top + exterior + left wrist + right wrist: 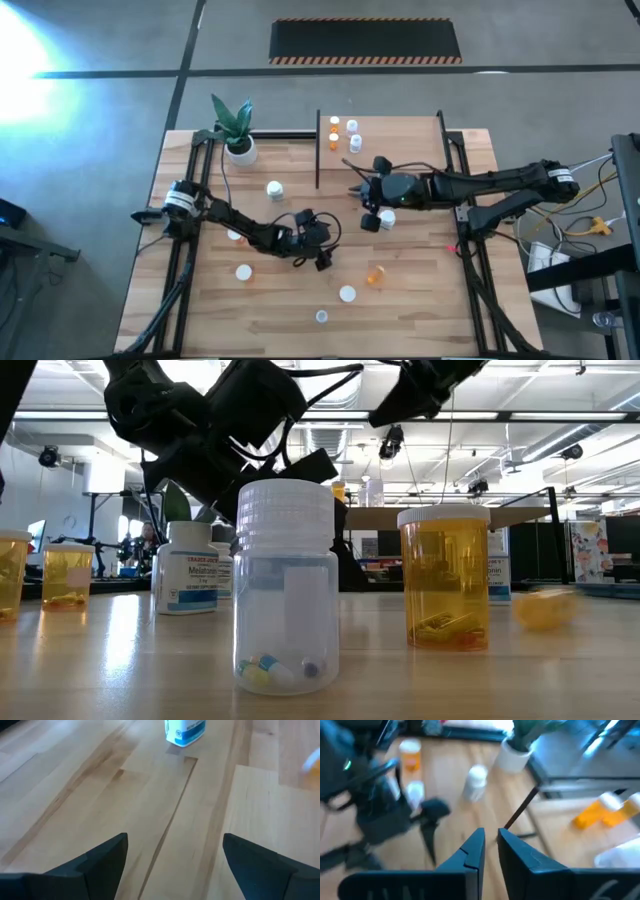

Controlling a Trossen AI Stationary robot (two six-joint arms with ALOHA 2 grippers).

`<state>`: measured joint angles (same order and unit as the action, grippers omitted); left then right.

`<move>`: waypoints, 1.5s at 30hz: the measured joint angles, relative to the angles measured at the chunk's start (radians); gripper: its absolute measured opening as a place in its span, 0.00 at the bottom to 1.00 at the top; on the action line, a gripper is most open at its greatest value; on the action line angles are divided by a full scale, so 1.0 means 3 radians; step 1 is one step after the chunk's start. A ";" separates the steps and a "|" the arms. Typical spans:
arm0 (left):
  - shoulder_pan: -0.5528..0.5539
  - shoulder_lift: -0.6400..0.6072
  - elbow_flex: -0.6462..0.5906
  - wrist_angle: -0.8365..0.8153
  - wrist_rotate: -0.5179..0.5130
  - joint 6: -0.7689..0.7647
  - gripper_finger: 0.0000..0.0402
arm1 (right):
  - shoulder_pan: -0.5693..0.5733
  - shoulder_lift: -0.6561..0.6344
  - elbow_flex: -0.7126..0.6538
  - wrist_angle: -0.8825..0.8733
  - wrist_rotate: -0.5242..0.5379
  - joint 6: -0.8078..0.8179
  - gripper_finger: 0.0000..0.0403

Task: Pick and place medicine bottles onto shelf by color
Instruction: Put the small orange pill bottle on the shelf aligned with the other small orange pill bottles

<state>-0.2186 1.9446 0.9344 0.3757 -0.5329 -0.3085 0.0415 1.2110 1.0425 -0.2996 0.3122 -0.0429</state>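
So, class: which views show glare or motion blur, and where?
High view: bright glare washes the floor at upper left. Right wrist view: motion blur smears the plant pot and bottles. Low view: the clear bottle is sharp, and the orange bottle lying at right is soft.

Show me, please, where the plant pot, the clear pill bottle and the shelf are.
plant pot (241,151), high view, on its white rim.
clear pill bottle (286,585), low view, mid body.
shelf (400,135), high view, bare board.

White medicine bottle ahead of the left gripper: cap cut off by frame edge; label text illegible.
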 joint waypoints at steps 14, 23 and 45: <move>-0.0063 0.0000 -0.0018 0.0029 0.0001 0.0000 0.77 | 0.0866 -0.0066 -0.0597 -0.1156 -0.0553 0.1092 0.24; -0.0063 0.0000 -0.0018 0.0042 0.0002 0.0003 0.77 | 0.1780 0.0117 -0.0798 -0.1158 -0.0494 0.0668 0.47; -0.0058 0.0000 -0.0011 0.0040 0.0022 -0.0086 0.77 | 0.1812 0.1782 0.0449 -0.1630 -0.0719 -0.1951 0.45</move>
<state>-0.2359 1.9446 0.9310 0.3876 -0.5262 -0.3344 0.5850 1.7456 1.1772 -0.7887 0.0965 -0.6282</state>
